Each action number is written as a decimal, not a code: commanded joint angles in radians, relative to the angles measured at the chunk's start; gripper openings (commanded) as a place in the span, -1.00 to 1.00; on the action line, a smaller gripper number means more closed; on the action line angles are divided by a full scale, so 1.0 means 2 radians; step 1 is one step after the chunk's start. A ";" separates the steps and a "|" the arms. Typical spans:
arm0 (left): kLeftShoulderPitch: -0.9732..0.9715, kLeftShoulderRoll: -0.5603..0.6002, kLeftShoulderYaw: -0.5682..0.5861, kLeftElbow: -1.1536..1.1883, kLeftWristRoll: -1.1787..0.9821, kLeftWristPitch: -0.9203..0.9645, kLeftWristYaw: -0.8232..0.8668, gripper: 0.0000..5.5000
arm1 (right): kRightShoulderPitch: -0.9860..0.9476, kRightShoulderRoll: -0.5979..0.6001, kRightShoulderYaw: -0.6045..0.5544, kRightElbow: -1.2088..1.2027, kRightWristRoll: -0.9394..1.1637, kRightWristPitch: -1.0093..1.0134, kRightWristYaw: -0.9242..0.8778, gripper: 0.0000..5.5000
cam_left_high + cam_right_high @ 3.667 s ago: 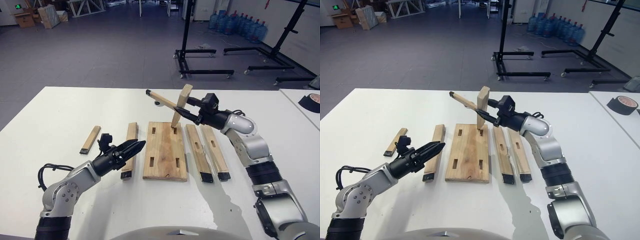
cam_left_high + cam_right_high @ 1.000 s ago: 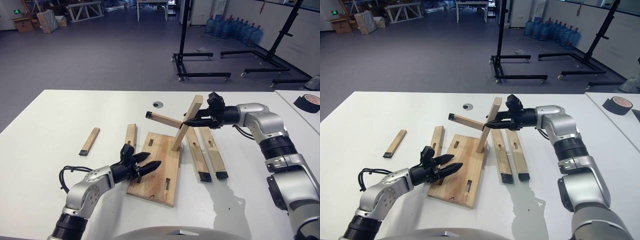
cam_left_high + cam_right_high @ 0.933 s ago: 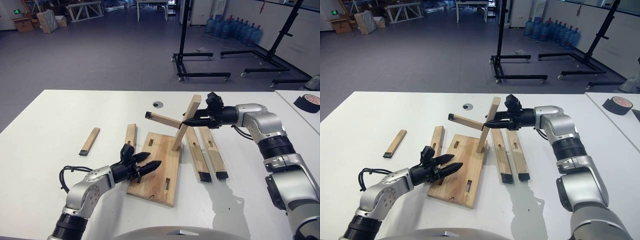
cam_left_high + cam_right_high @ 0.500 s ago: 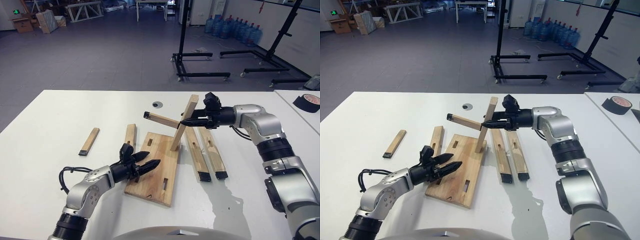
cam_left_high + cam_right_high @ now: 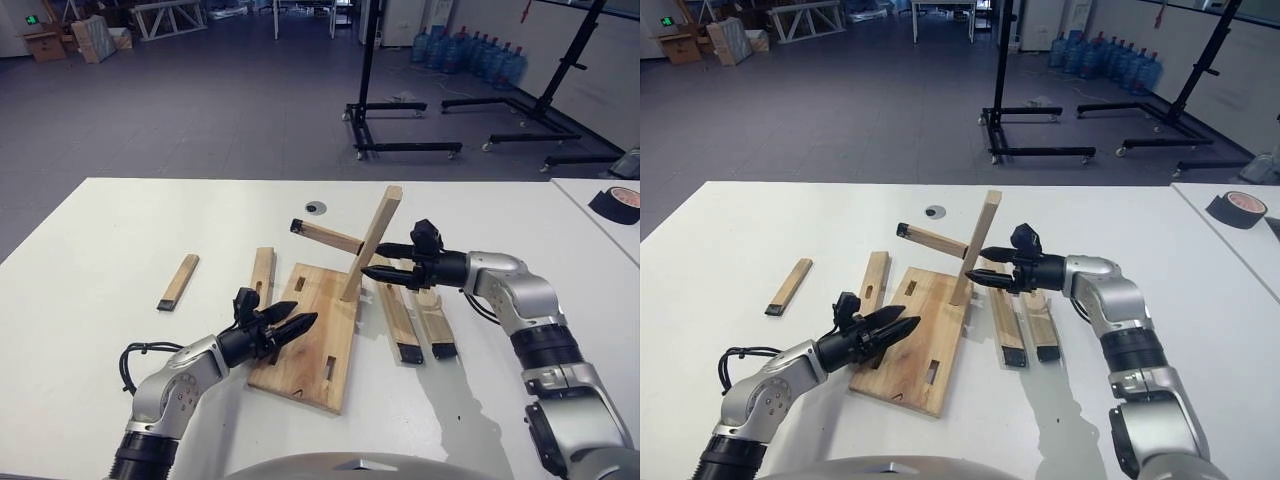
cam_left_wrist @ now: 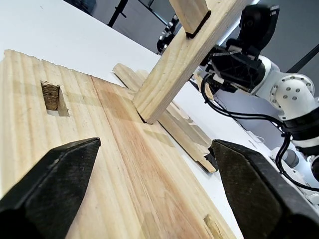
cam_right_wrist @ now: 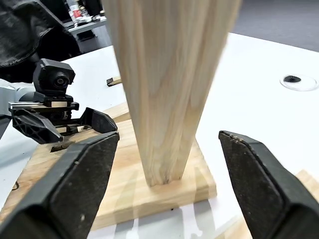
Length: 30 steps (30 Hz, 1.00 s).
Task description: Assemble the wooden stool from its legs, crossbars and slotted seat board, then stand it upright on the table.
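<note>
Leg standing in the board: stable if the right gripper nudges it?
Probably tippy: the leg leans, and the crossbar hangs off one side. Rigid wood, so it should pivot, not bend.

Silver-grey left arm (image 5: 172,383) and right arm (image 5: 512,292): rounded joints, black cables (image 5: 128,357), pointed black jaws.

A white desk (image 5: 90,240) stands in a large hall with a grey floor (image 5: 200,100). Beyond the desk's far edge, black wheeled stands (image 5: 410,147) rest on the floor. Blue water bottles (image 5: 480,55) line the far right wall, and cardboard boxes (image 5: 48,40) sit at the far left.
</note>
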 commanded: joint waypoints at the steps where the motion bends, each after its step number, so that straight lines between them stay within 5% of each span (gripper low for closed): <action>1: 0.022 0.007 0.009 -0.019 -0.002 0.027 0.021 0.51 | 0.056 -0.003 -0.020 -0.036 0.011 0.014 -0.024 0.34; 5: 0.038 0.004 0.019 -0.057 -0.017 0.030 0.031 0.51 | 0.112 0.026 -0.064 -0.081 0.014 0.021 -0.117 0.34; 10: 0.078 -0.007 0.075 -0.137 -0.069 0.004 0.034 0.51 | 0.227 0.105 -0.112 -0.234 -0.055 0.035 -0.354 0.34; 13: 0.086 -0.008 0.099 -0.172 -0.086 -0.005 0.052 0.51 | 0.286 0.127 -0.086 -0.299 -0.111 0.060 -0.440 0.34; 20: 0.073 -0.019 0.095 -0.202 -0.090 -0.005 0.100 0.51 | 0.309 0.157 -0.065 -0.322 -0.140 0.140 -0.506 0.34; 28: 0.080 -0.021 0.083 -0.201 -0.082 -0.016 0.108 0.51 | 0.282 0.153 -0.084 -0.315 -0.122 0.189 -0.499 -0.25; 30: 0.079 -0.019 0.082 -0.198 -0.081 -0.019 0.107 0.51 | 0.279 0.154 -0.087 -0.313 -0.120 0.190 -0.498 -0.27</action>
